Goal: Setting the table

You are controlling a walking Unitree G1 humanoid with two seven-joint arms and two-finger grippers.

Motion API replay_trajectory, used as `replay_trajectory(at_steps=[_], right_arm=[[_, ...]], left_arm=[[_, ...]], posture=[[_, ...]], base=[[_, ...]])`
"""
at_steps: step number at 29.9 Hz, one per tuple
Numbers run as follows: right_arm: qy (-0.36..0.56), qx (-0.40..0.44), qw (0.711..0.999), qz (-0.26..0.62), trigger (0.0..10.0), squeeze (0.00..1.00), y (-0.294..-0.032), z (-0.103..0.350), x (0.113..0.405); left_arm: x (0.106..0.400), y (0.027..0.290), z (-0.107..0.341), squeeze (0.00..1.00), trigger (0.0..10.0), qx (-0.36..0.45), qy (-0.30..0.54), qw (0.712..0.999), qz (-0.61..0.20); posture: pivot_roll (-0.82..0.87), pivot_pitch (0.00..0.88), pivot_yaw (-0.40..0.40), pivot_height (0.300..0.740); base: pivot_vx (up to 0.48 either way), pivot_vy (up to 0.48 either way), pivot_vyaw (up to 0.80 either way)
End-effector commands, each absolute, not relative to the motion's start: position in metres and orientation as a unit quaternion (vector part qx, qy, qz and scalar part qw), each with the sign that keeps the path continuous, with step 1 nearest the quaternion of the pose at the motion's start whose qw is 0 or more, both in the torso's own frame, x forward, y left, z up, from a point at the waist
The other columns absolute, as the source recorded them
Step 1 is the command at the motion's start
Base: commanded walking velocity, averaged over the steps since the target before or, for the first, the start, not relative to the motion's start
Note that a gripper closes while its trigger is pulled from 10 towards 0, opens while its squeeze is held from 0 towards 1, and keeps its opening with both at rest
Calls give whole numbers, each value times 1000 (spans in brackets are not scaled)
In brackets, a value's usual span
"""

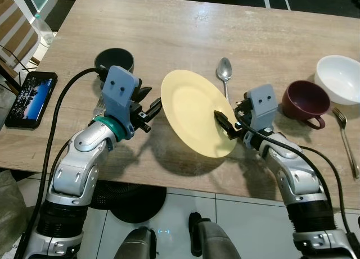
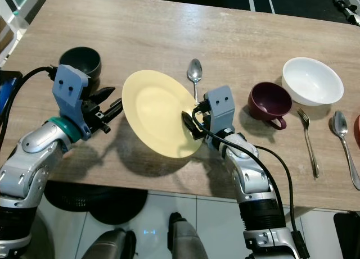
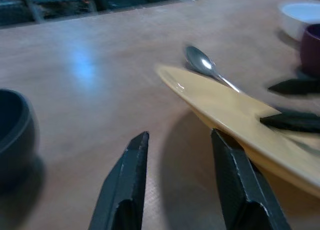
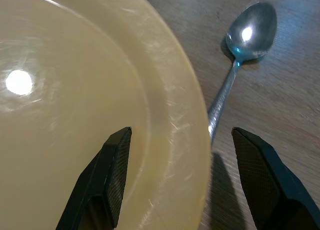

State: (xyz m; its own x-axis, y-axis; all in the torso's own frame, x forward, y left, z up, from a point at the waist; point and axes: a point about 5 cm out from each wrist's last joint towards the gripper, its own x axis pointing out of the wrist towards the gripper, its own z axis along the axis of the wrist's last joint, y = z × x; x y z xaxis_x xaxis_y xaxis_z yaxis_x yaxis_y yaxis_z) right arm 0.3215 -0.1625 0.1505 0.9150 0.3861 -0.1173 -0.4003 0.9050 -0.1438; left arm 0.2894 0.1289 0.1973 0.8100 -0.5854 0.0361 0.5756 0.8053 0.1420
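**Yellow plate held tilted over the table**

Nearest the robot, the right gripper (image 1: 226, 124) straddles the rim of the yellow plate (image 1: 194, 110), one finger over the plate's face and the other outside its rim. The right wrist view shows the fingers spread wider than the rim, so the hold looks loose rather than a firm pinch. The plate hangs tilted above the wooden table (image 1: 169, 40), close to its near edge, throwing a shadow beneath. Across from it, the left gripper (image 1: 147, 110) moves with its fingers apart, just beside the plate's other rim, holding nothing.

To set the plate well, I judge it should be levelled first, then lowered flat, well inside the near edge. The left gripper could steady the free rim.

Just beyond the plate lies a spoon (image 1: 224, 71), its handle running under the raised rim; the plate should come down clear of it. Further toward the left edge stands a dark bowl (image 1: 114, 60). Toward the right edge sit a maroon cup (image 1: 305, 100), a fork (image 1: 347, 138) and a white bowl (image 1: 340, 78).
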Motion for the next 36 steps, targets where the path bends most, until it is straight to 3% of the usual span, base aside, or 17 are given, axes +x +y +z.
replay_trajectory(at_steps=[1,7,12,16,18,20,30,32,33,36], right_arm=[[70,-94,973,200,10000,0,-163,137,319],[79,-88,974,191,10000,0,-156,135,322],[82,-82,974,196,10000,0,-150,136,323],[78,-77,973,204,10000,0,-148,138,323],[70,-65,969,228,10000,0,-142,142,320],[59,-48,968,238,10000,0,-138,146,319],[-9,27,976,216,10000,0,-144,177,323],[-52,114,975,182,10000,0,-159,198,328],[-52,114,975,182,10000,0,-159,198,328],[-64,176,974,128,10000,0,-191,202,328]], left_arm=[[268,129,179,0,10000,67,3,943,-327],[224,152,137,0,10000,110,93,932,-332],[204,171,135,0,10000,114,127,912,-373],[210,183,159,0,10000,128,83,924,-351],[237,175,192,0,10000,138,-6,939,-316],[248,170,198,0,10000,135,-30,944,-300],[272,151,196,0,10000,123,-50,941,-311],[286,136,182,0,10000,113,-37,935,-335],[286,136,182,0,10000,113,-37,935,-335],[295,116,162,0,10000,137,-21,916,-376]], posture=[[64,153,46,740],[87,155,41,740],[94,156,37,740],[107,159,28,740],[110,153,20,740],[101,149,22,740],[75,145,17,740],[62,142,15,740],[62,142,15,740],[58,143,10,740]], base=[[0,0,0],[0,0,0],[0,0,0],[0,0,0],[0,0,0],[0,0,0],[0,0,0],[0,0,0],[0,0,0],[0,0,0]])
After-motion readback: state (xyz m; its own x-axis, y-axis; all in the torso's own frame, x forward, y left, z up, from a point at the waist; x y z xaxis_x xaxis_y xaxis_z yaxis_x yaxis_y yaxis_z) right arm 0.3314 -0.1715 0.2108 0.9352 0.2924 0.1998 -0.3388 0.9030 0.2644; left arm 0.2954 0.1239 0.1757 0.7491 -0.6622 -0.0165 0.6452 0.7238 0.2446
